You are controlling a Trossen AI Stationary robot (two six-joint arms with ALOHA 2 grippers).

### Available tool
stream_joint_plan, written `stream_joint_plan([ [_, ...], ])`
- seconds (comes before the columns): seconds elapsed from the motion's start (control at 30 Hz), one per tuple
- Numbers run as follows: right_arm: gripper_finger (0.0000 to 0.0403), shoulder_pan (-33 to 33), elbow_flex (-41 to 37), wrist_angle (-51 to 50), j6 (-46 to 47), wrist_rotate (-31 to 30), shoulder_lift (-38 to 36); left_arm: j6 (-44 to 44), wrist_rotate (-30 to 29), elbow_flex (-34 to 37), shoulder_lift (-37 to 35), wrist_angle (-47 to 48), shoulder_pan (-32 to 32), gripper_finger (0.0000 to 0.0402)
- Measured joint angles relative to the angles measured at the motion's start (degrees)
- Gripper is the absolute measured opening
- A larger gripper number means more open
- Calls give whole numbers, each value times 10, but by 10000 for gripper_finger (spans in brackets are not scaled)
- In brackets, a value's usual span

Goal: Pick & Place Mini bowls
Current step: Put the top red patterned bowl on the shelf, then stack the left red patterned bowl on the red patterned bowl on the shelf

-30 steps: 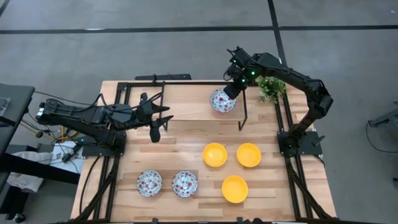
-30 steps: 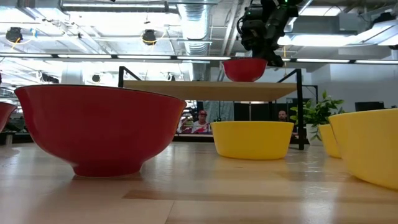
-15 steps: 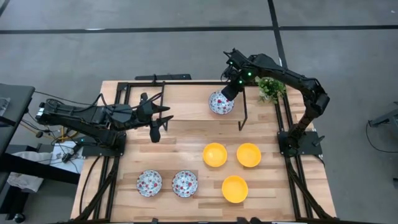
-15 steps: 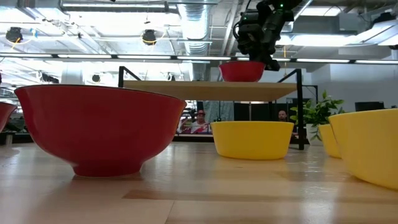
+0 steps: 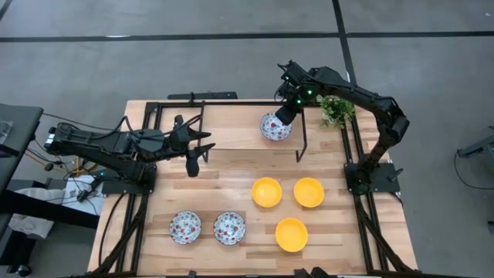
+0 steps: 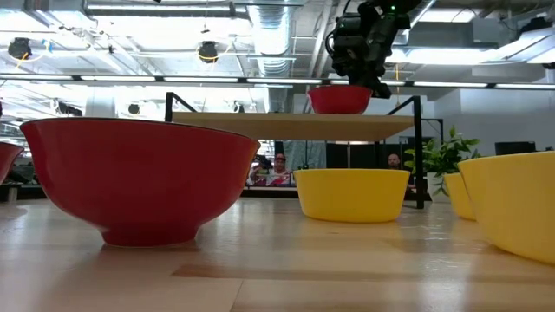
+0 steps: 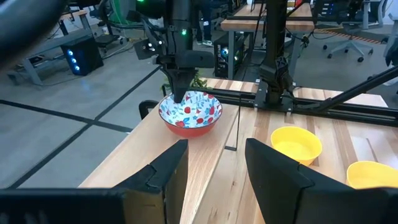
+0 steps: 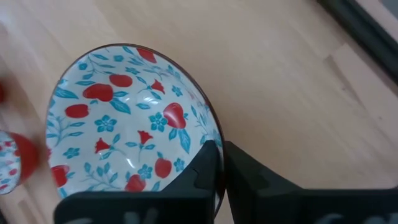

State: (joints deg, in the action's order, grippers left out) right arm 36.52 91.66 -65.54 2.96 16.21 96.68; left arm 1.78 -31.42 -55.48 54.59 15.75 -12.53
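Observation:
A mini bowl [image 5: 275, 126] with a red outside and a floral white inside sits on the raised wooden shelf [image 6: 260, 126] at the table's far side. My right gripper [image 8: 221, 165] is shut on its rim from above. My left gripper [image 5: 202, 147] hangs open over the table's left part, holding nothing. Two more floral mini bowls [image 5: 185, 227] [image 5: 229, 228] stand on their bases near the front edge. Three yellow mini bowls [image 5: 266, 191] [image 5: 309, 191] [image 5: 292, 234] stand at the right. My right gripper pinches the bowl's rim [image 8: 214, 140] on the side toward the table's right, one finger inside the bowl and one outside. The fingers slant steeply down from above. The bowl stands upright with its base [image 6: 338, 111] on the shelf.
A green plant [image 5: 336, 110] stands at the far right corner, beside the right arm. The shelf's black frame and legs [image 5: 302, 143] rise from the table's far half. Bare wood lies at the table's middle, between the shelf and the bowls.
My right gripper has come down a little and shifted slightly toward the table's left with the floral bowl. The bowl has gone from just above the shelf to resting on it, and stays upright.

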Motion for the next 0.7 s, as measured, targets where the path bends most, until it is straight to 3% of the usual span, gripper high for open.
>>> stream_joint_plan([
  [0.5,72,-1,0,8,-5,-16,1,0,0,0,0,-2,0,159],
  [0.7,85,8,43,-14,-10,-15,1,0,0,0,0,-3,0,159],
])
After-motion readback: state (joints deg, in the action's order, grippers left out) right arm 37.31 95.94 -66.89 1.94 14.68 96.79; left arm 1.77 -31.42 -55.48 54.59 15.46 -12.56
